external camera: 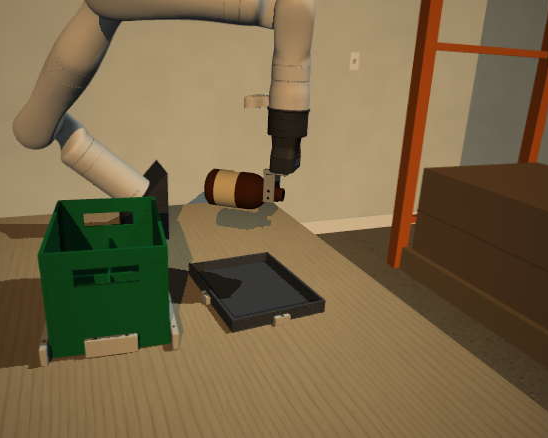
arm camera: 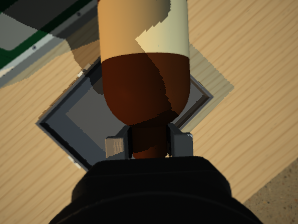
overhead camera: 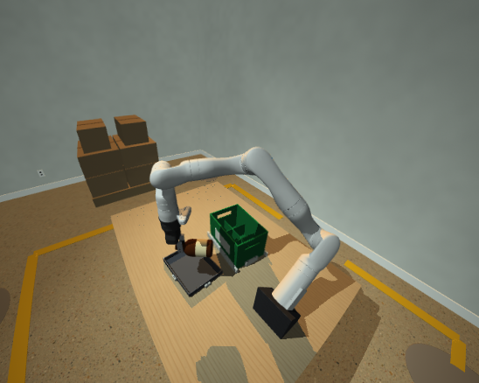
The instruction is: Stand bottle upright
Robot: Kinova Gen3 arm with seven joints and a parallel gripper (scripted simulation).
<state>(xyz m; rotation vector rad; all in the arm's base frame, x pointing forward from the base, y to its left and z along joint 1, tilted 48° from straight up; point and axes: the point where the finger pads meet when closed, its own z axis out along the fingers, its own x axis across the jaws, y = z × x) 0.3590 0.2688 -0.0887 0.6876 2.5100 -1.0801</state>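
Observation:
My gripper [overhead camera: 180, 245] [external camera: 274, 187] [arm camera: 149, 135] is shut on the neck of the brown bottle [overhead camera: 199, 247] [external camera: 236, 189] [arm camera: 145, 70], which has a cream label. The bottle hangs nearly horizontal in the air, well above the table. The dark shallow tray [overhead camera: 186, 282] [external camera: 302, 294] [arm camera: 59, 120] lies flat on the wooden table below the bottle and holds nothing. In the wrist view the bottle's body covers much of the tray.
A green crate [overhead camera: 238, 233] [external camera: 104, 280] [arm camera: 10, 52] with inner dividers stands right beside the tray. The arm's black base [overhead camera: 276, 311] sits at the table's near end. Cardboard boxes [overhead camera: 115, 159] and an orange rack [external camera: 417, 130] stand off the table.

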